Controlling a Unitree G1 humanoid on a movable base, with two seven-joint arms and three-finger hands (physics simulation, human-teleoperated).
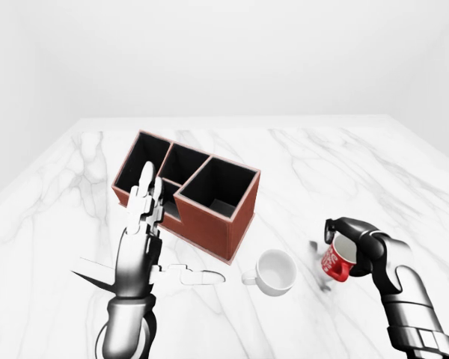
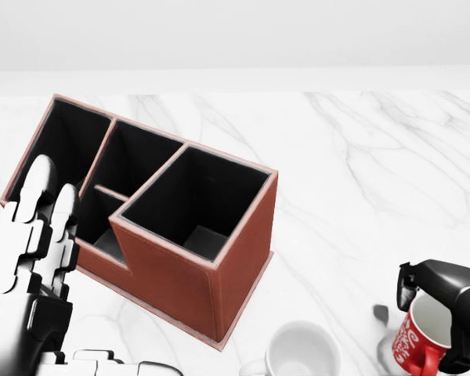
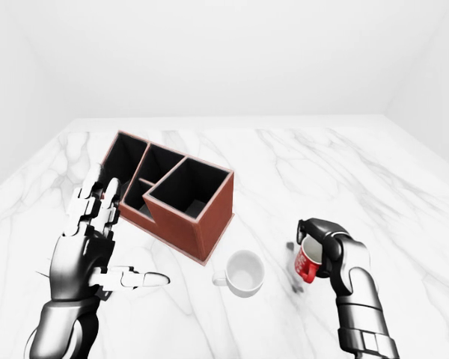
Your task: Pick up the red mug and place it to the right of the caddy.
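The glossy red ceramic mug with white lettering (image 1: 334,261) sits at about four o'clock in the left-eye view, tipped with its mouth leaning toward the view's right, and the small shadow on the white marble tabletop (image 1: 344,172) beside it suggests it is off the surface, though only just. The black three-finger right hand (image 1: 349,241) is clenched round it, fingers (image 2: 423,276) curled over the rim and upper wall, so the grasp looks taken.

The job in hand, as I judge it, is the carry. The open spot lies to the right of the reddish-brown leather-look caddy with black-lined compartments (image 1: 209,217), which stands at about ten o'clock from the mug. A plain white ceramic cup (image 1: 274,271) rests on the marble between mug and caddy, near the caddy's lower corner. A good carry would raise the mug clear, level it so the base goes down flat, and travel toward twelve o'clock over bare marble, passing the white cup on its right side. It should land beside the caddy's right wall but apart from it.

The right forearm rises from the bottom of the view at five o'clock, wrist bent inward. The black left hand (image 1: 138,239) is held up at eight o'clock, fingers straight, thumb spread, grasping nothing.
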